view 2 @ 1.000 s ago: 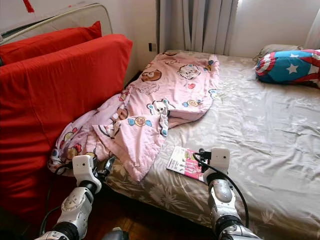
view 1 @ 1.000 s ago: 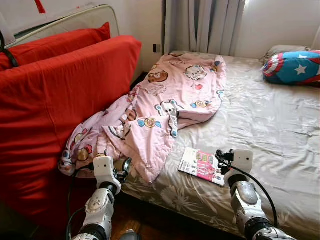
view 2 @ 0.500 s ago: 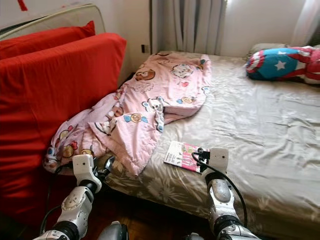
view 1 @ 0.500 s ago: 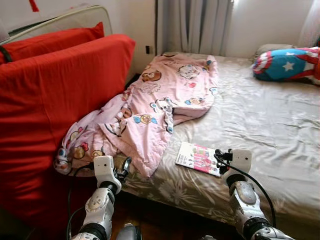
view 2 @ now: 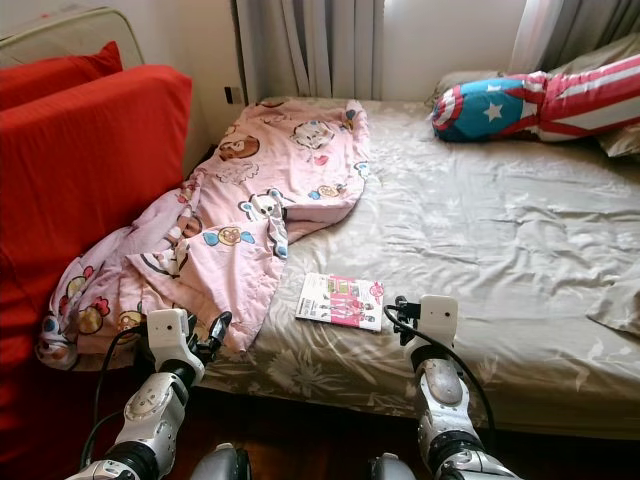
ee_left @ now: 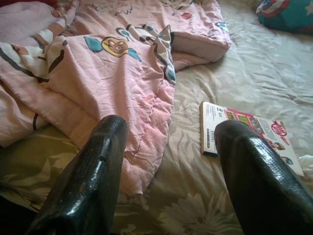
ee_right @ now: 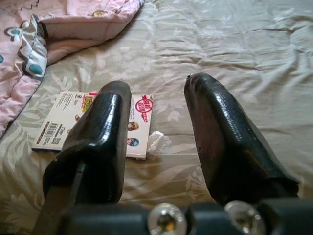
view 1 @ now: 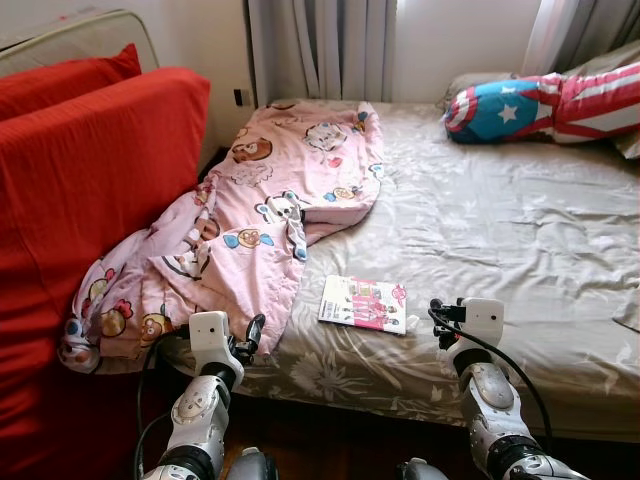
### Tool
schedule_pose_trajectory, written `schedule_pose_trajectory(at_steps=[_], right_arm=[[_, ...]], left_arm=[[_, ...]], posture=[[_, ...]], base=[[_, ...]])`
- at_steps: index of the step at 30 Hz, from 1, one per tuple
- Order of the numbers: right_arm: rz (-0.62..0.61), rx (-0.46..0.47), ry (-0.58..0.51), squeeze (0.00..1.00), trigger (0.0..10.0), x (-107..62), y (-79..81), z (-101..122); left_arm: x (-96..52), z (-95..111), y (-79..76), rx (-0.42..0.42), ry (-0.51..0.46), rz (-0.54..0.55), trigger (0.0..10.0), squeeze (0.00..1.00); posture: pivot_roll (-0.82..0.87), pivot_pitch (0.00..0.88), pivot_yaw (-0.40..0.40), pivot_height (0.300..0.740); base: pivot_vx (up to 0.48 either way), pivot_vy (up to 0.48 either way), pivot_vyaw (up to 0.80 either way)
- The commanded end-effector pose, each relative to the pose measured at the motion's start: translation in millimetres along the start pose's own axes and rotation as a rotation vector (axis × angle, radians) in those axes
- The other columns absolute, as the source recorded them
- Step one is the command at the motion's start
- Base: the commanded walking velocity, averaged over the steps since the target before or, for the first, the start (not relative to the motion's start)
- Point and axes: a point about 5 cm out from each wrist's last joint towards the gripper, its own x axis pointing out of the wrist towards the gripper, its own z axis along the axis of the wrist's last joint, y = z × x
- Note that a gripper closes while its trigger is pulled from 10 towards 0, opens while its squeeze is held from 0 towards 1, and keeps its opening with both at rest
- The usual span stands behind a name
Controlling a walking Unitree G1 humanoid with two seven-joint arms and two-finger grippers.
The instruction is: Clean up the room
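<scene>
A pink cartoon-print blanket [view 1: 262,215] lies crumpled over the bed's left side and hangs off the front edge. A thin colourful book [view 1: 364,303] lies flat on the grey floral sheet [view 1: 500,230] near the front edge, with a small white crumpled tissue [ee_right: 157,141] beside it. My left gripper [ee_left: 171,132] is held low before the bed's edge, open, facing the blanket's hanging corner. My right gripper [ee_right: 156,88] hovers just right of the book, open and empty.
A tall red cushioned piece [view 1: 80,170] stands against the bed's left side. A blue, red and white star pillow [view 1: 540,105] lies at the head of the bed under the curtains [view 1: 320,45]. Dark wooden floor [view 1: 330,440] runs below the bed's front edge.
The whole view has swung to the right, so more of the bed and the star pillow show. Both arms keep their pose in front of me.
</scene>
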Motion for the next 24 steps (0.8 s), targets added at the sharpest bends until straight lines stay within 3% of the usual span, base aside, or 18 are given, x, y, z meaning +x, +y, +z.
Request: schedule_pose_trajectory(at_steps=[1,8,24], right_arm=[[0.011,-0.004,0.010,0.00,10.0,0.5,3.1,-0.7],[0.015,-0.007,0.013,0.00,10.0,0.0,3.7,-1.7],[0.014,-0.008,0.045,0.00,10.0,-2.2,0.9,-7.2]], left_arm=[[1.4,3.4,2.9,0.005,-0.007,0.008,10.0,0.00],[1.0,2.2,3.1,0.002,0.000,0.007,10.0,0.00],[1.0,2.5,1.5,0.003,-0.005,0.002,10.0,0.00]], posture=[[-0.11,0.023,0.028,0.638],[-0.11,0.024,0.028,0.638],[-0.11,0.030,0.033,0.638]], base=[[0.000,0.000,0.00],[0.000,0.000,0.00],[0.286,0.000,0.00]])
